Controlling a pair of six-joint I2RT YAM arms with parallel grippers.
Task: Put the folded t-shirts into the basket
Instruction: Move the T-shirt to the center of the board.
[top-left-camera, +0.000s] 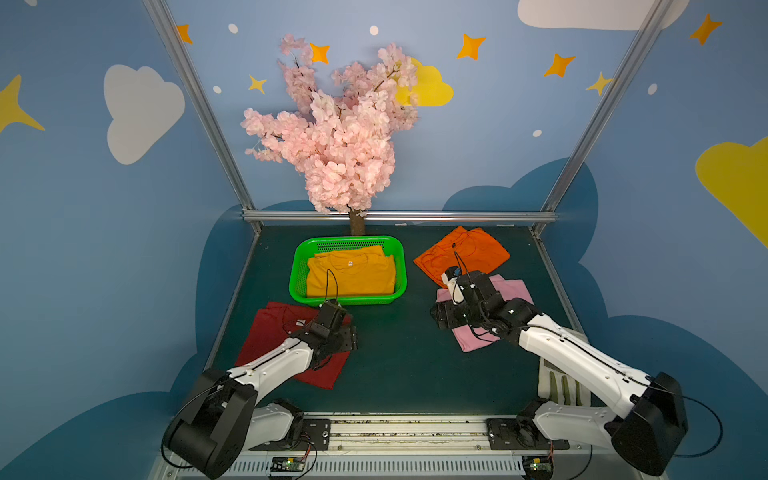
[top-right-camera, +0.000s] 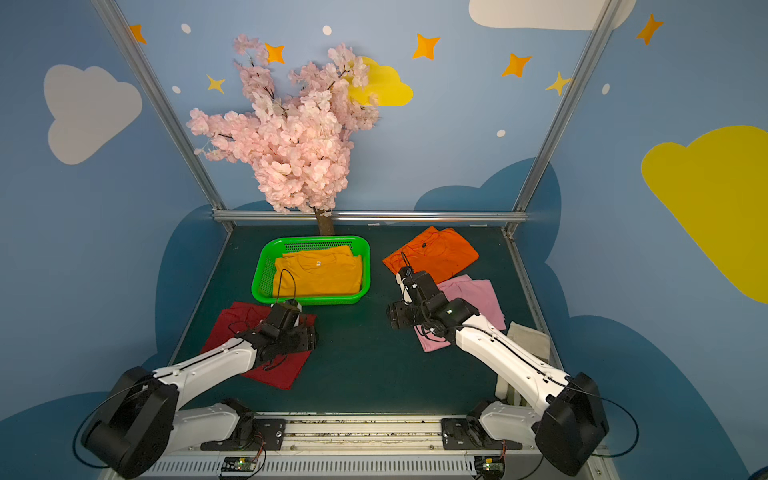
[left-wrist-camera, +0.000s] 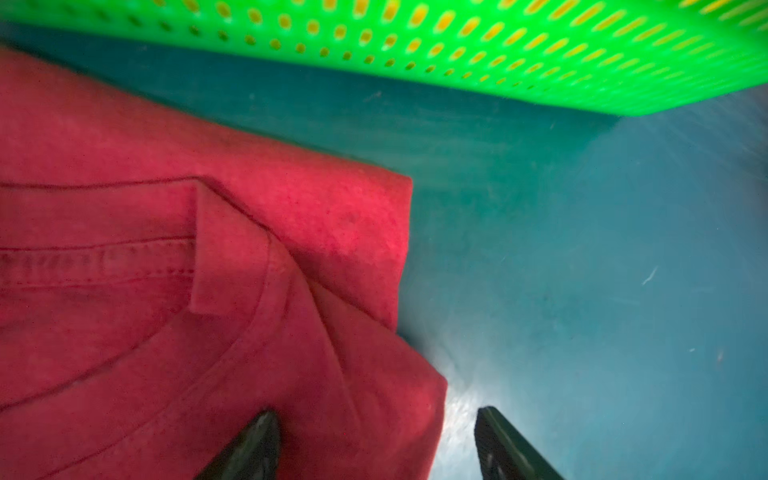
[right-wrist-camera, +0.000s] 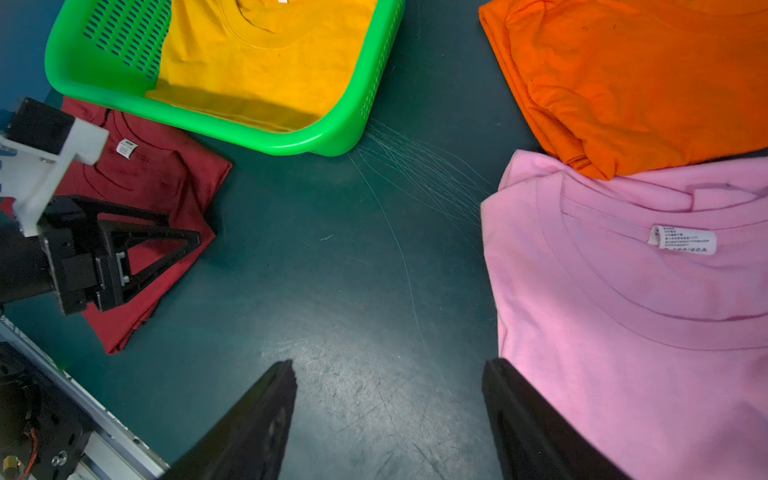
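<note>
Hovering spread, our left gripper (left-wrist-camera: 376, 411) straddles an edge of the red shirt (left-wrist-camera: 174, 291) near the basket (left-wrist-camera: 498, 50); our right gripper (right-wrist-camera: 388, 362), also spread, hangs beside the pink shirt (right-wrist-camera: 623, 332). We see the yellow shirt (top-left-camera: 351, 276) inside the basket, the orange shirt (right-wrist-camera: 631, 83) touching pink.

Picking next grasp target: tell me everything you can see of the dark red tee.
The dark red tee is soft knit cloth folded into a rough rectangle, collar and white neck label facing up, stitched hems showing. It lies flat on the dark green mat, on the robot's left, just short of the green basket with a strip of mat between. The open left gripper straddles one edge, one finger over cloth; contact is unclear.
</note>
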